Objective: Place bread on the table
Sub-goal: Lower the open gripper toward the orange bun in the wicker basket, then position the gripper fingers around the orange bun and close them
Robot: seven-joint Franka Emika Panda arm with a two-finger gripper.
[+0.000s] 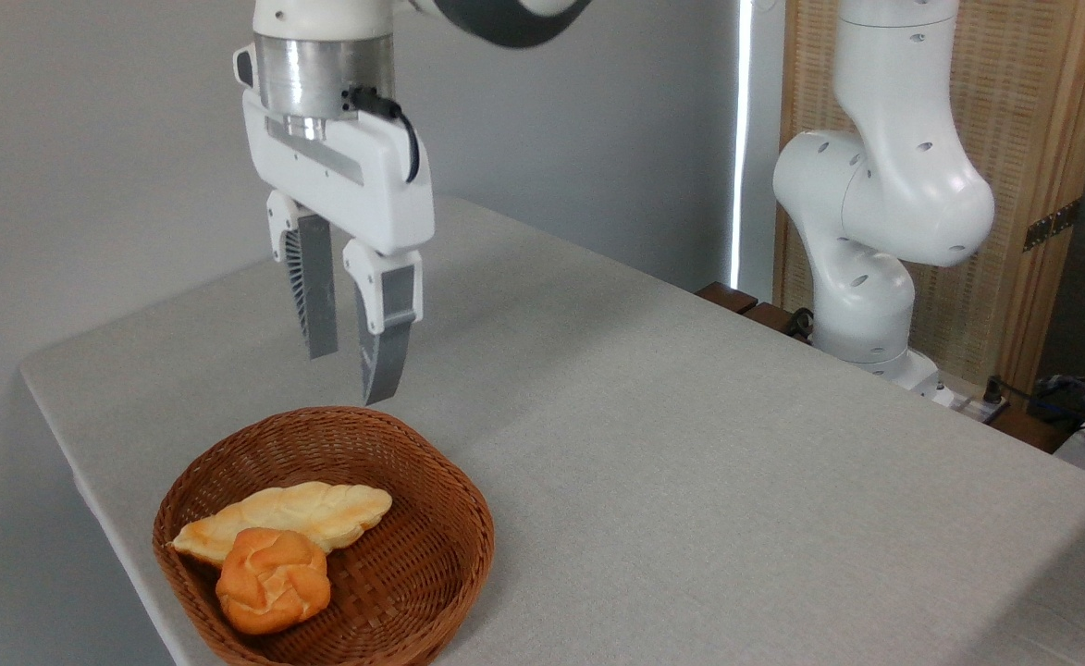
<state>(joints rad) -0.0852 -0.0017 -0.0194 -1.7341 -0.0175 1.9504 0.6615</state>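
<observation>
No writing is seen. The bun (273,580) lies against a loaf (292,517) in a basket (440,518) on the table (690,462); the gripper (350,377) is held above, parted and empty.

Bread (273,579): a small round orange-golden bun with a knotted, lobed top, lying in the front left part of a wicker basket (431,546) and touching a paler braided loaf (288,518) just behind it (the bun overlaps the loaf's near edge). Table (690,481): a large light grey, cloth-like surface with rounded corners, carrying the basket near its front left corner.
</observation>
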